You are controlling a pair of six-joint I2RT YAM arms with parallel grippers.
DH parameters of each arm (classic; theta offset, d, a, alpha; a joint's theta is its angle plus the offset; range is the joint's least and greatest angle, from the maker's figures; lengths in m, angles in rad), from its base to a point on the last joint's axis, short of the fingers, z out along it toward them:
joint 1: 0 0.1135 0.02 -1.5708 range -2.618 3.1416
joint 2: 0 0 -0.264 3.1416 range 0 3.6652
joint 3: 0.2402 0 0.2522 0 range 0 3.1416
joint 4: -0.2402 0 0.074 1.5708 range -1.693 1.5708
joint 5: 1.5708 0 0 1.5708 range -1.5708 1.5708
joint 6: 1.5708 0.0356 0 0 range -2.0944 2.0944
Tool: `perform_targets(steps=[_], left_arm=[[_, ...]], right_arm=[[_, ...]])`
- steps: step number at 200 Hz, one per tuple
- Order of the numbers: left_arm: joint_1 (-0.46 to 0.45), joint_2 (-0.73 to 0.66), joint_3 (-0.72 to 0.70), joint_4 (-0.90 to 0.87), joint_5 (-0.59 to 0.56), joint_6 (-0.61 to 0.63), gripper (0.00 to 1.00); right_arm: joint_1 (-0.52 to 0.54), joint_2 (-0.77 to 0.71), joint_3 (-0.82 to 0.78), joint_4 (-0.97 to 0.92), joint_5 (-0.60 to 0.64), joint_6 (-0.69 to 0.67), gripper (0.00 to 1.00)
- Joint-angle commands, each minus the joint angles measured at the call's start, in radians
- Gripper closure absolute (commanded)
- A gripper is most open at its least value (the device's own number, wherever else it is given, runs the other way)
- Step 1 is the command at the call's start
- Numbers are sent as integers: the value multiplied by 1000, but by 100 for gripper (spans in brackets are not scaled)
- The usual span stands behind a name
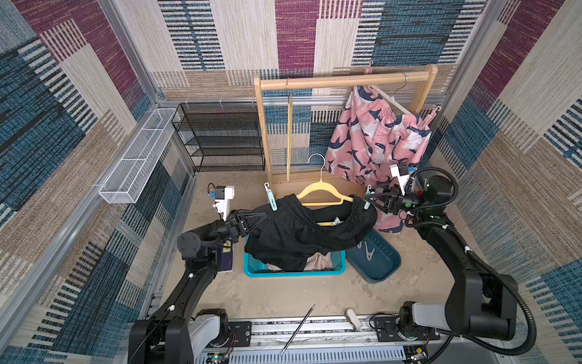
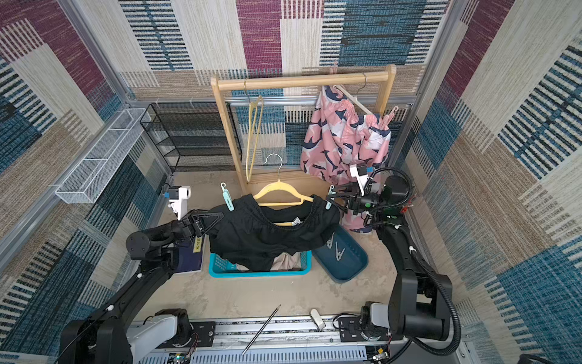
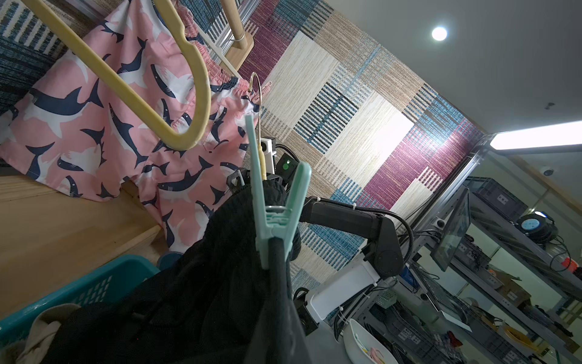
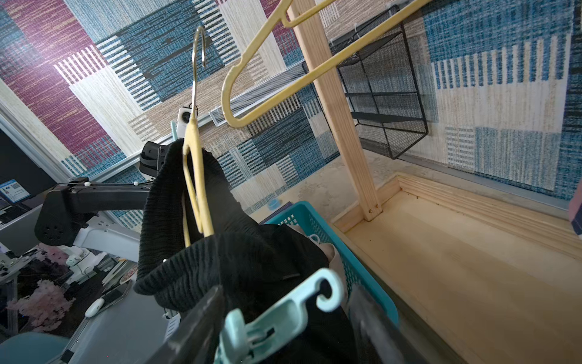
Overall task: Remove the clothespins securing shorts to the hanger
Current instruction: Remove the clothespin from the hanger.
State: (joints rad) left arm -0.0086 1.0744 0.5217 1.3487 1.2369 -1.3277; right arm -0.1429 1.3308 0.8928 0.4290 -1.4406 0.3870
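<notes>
The mint clothespin (image 4: 277,315) sits between the fingers of the right hand (image 1: 369,199), which stands fairly wide, flanking the pin rather than visibly pinching it. The pin clamps the waistband of the black shorts (image 1: 302,233) onto the end of the yellow hanger (image 1: 318,189) nearest that hand. To do this well, the fingers should likely press the two splayed handle legs, not the biting end, so the spring opens fully. The pin can then be drawn straight off, away from the hanger, without dragging cloth. The left hand (image 1: 263,217) is clamped tight on the shorts' far edge, just below the second mint clothespin (image 3: 274,214), and should hold firm as the counter-pull. The pins are slim, smooth plastic with a curled hook tip and a wire spring. The shorts are crinkled and soft with a gathered elastic waist, so they will probably sag once freed. Below the hands lie a slotted teal basket (image 1: 293,273) holding beige shorts (image 1: 318,261) and a dark blue tray (image 1: 387,271) with two pale clothespins (image 1: 368,252), on the sandy table (image 1: 283,296). Behind the right hand, pink shark-print shorts (image 1: 371,138) hang from the wooden rack (image 1: 340,80).
</notes>
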Motion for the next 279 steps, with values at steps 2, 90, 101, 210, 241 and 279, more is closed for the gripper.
perform_targets(steps=[2,90,101,210,241,279], left_arm=[[-1,-1,6,59,-18,1,100],[-7,-2,3,59,-19,1,100],[-5,-2,3,59,-22,3,100],[-8,3,5,59,-19,2,100],[-9,3,4,59,-16,1,100],[-12,-1,6,59,-12,-1,100]], right_arm=[[8,6,19,39,-46,10,36],[19,1,37,22,-20,5,72],[20,-1,34,22,-20,4,74],[34,-33,12,44,139,131,99],[34,-71,55,-71,242,129,100],[34,-111,139,-213,334,111,100]])
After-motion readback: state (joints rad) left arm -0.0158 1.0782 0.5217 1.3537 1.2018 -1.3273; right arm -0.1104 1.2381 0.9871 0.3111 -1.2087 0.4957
